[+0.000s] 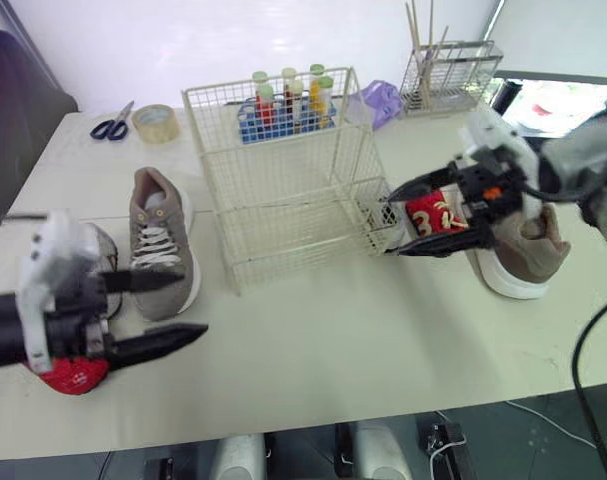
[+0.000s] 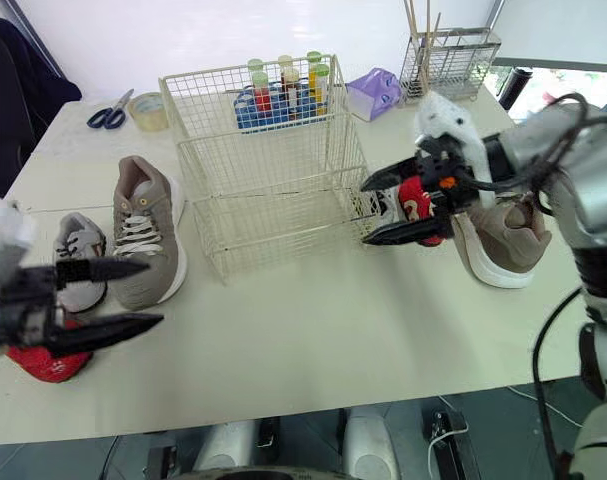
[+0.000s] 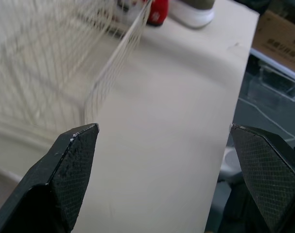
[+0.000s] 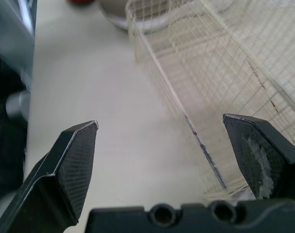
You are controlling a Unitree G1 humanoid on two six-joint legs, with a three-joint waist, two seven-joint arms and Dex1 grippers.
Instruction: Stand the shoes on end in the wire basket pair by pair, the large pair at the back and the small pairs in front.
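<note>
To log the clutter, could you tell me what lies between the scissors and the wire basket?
A roll of tape lies between the scissors and the back left corner of the wire basket, as both eye views show.

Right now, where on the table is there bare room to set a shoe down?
The widest bare strip of table lies in front of the wire basket, between the left pincer and right pincer. The basket looks empty. Crowded: right of the basket, around the red shoe and tan sneaker.

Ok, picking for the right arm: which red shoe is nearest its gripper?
The red shoe printed with a 3, just beside the right gripper; the other red shoe lies far left.
</note>
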